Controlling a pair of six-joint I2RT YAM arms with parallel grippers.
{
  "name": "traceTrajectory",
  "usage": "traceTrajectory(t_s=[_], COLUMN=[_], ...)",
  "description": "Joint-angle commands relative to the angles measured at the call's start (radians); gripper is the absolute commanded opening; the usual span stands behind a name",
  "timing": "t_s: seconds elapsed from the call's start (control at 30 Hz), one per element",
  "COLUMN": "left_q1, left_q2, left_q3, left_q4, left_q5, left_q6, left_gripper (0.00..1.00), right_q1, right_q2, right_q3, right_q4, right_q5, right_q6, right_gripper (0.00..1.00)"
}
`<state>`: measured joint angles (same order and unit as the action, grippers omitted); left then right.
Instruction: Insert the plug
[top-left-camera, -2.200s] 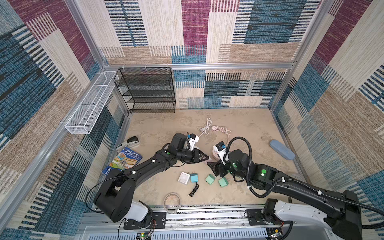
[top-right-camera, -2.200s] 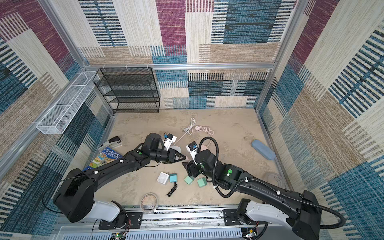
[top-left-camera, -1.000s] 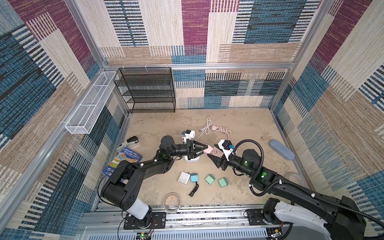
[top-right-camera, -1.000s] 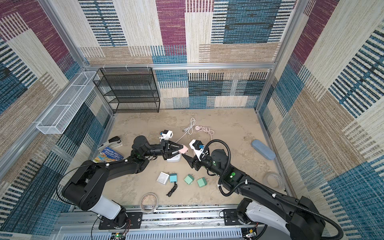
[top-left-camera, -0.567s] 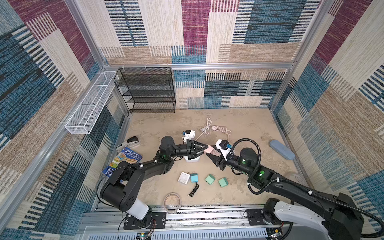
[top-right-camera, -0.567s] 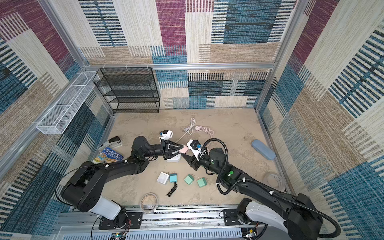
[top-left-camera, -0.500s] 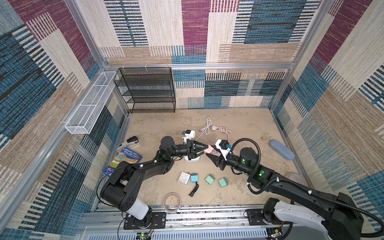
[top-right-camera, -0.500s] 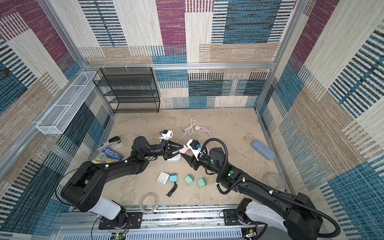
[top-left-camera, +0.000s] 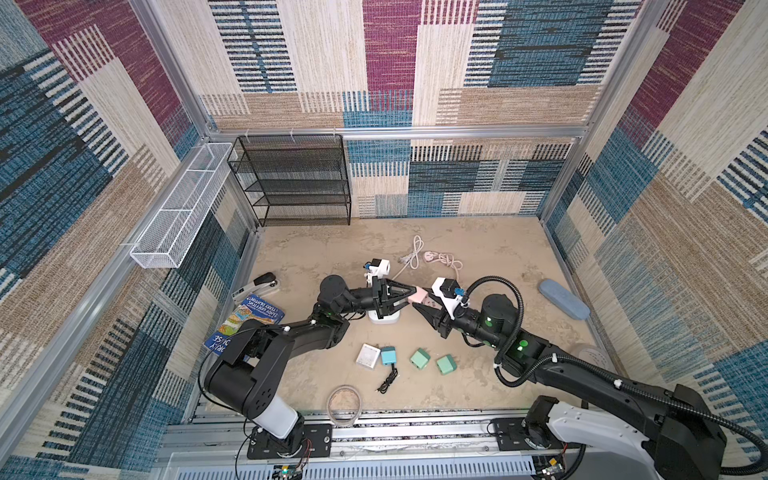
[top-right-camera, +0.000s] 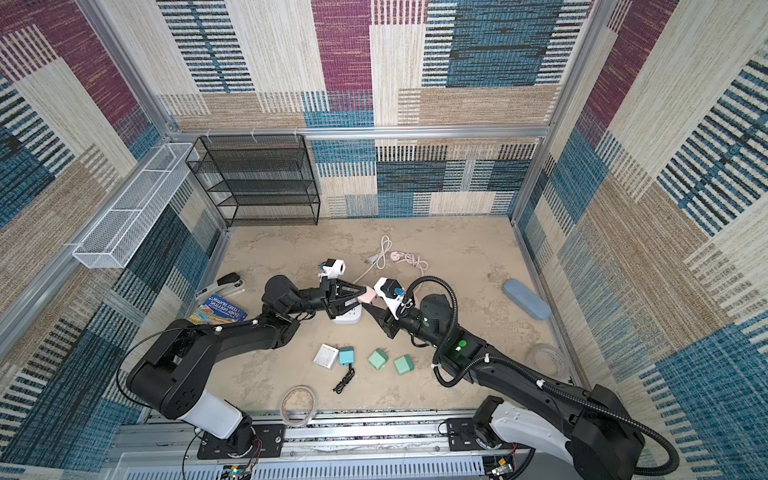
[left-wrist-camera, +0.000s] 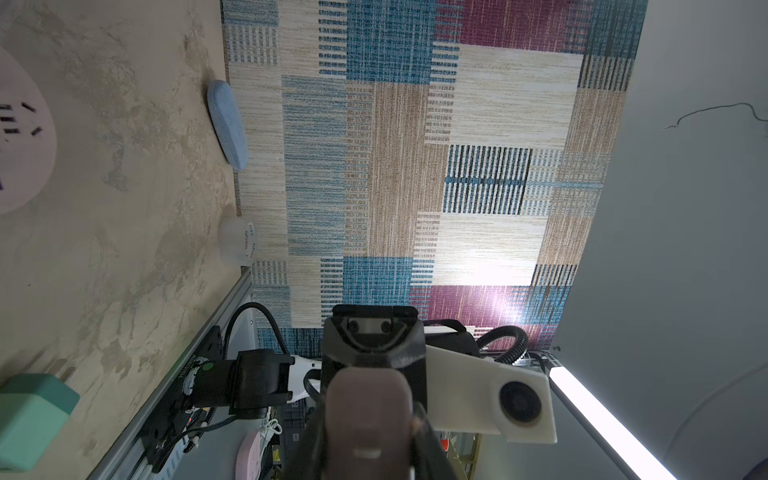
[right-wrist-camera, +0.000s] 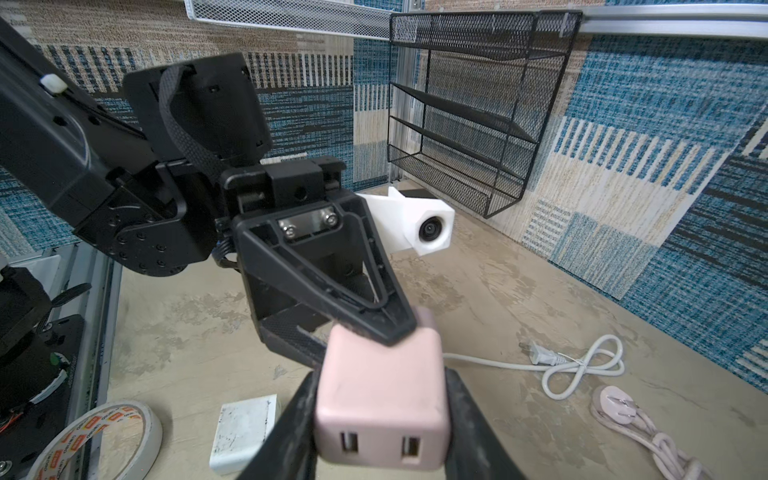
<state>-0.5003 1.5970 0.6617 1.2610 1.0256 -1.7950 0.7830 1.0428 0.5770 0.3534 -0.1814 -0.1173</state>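
Observation:
The plug (top-left-camera: 417, 296) (top-right-camera: 366, 296) is a pink cube with two USB ports, held in the air over the middle of the table. My left gripper (top-left-camera: 411, 297) (right-wrist-camera: 361, 345) is shut on its far end. My right gripper (top-left-camera: 420, 305) (right-wrist-camera: 382, 374) comes from the opposite side, and its black fingers (right-wrist-camera: 455, 399) press both flanks of the plug (right-wrist-camera: 382, 386). In the left wrist view the plug (left-wrist-camera: 368, 419) fills the jaws. A white socket block (top-left-camera: 384, 319) (top-right-camera: 347, 318) stands on the table just below the left gripper.
Near the front lie a white adapter (top-left-camera: 368, 356), a teal charger (top-left-camera: 388, 356) with a black cable, two green cubes (top-left-camera: 419, 358) and a tape roll (top-left-camera: 344, 405). Behind lie a white cord (top-left-camera: 411, 257) and a pink cord (top-left-camera: 442, 259). A blue case (top-left-camera: 564, 299) is at the right, a book (top-left-camera: 245, 320) at the left.
My right gripper has moved left up to the plug and its jaws have narrowed onto the plug's sides. The left gripper has kept hold of the plug and moved up.

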Motion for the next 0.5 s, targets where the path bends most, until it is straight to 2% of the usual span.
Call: traceTrajectory(t_s=[0.0, 0.03, 0.07, 0.17, 0.2, 0.23, 0.27, 0.3, 0.33, 0.47], left_q1=[-0.010, -0.010, -0.011, -0.009, -0.009, -0.007, -0.006, -0.005, -0.001, 0.037], left_q2=[0.010, 0.013, 0.017, 0.040, 0.048, 0.058, 0.064, 0.075, 0.085, 0.118], left_q3=[-0.004, -0.005, -0.007, -0.008, -0.005, 0.005, 0.018, 0.036, 0.054, 0.107], left_q4=[0.104, 0.105, 0.108, 0.117, 0.118, 0.120, 0.119, 0.117, 0.114, 0.020], left_q5=[0.027, 0.025, 0.025, 0.019, 0.017, 0.014, 0.014, 0.016, 0.017, 0.030], left_q6=[-0.035, -0.034, -0.033, -0.027, -0.024, -0.017, -0.008, 0.002, 0.014, 0.101], left_gripper=[0.00, 0.00, 0.00, 0.00, 0.09, 0.24, 0.53, 0.93, 1.00, 1.00], right_q1=[0.002, 0.002, 0.002, 0.002, 0.001, 0.002, 0.001, -0.002, -0.003, -0.016], right_q2=[0.007, 0.005, 0.002, -0.015, -0.019, -0.023, -0.024, -0.026, -0.030, -0.055], right_q3=[0.013, 0.013, 0.013, 0.009, 0.009, 0.011, 0.016, 0.026, 0.032, 0.041], right_q4=[0.059, 0.059, 0.061, 0.056, 0.045, 0.021, -0.006, -0.045, -0.080, -0.217], right_q5=[-0.100, -0.103, -0.111, -0.117, -0.116, -0.112, -0.102, -0.099, -0.100, -0.086], right_q6=[-0.001, 0.000, 0.001, 0.021, 0.026, 0.031, 0.039, 0.047, 0.051, 0.099], right_gripper=[0.19, 0.13, 0.03, 0.00, 0.00, 0.00, 0.00, 0.00, 0.00, 0.00])
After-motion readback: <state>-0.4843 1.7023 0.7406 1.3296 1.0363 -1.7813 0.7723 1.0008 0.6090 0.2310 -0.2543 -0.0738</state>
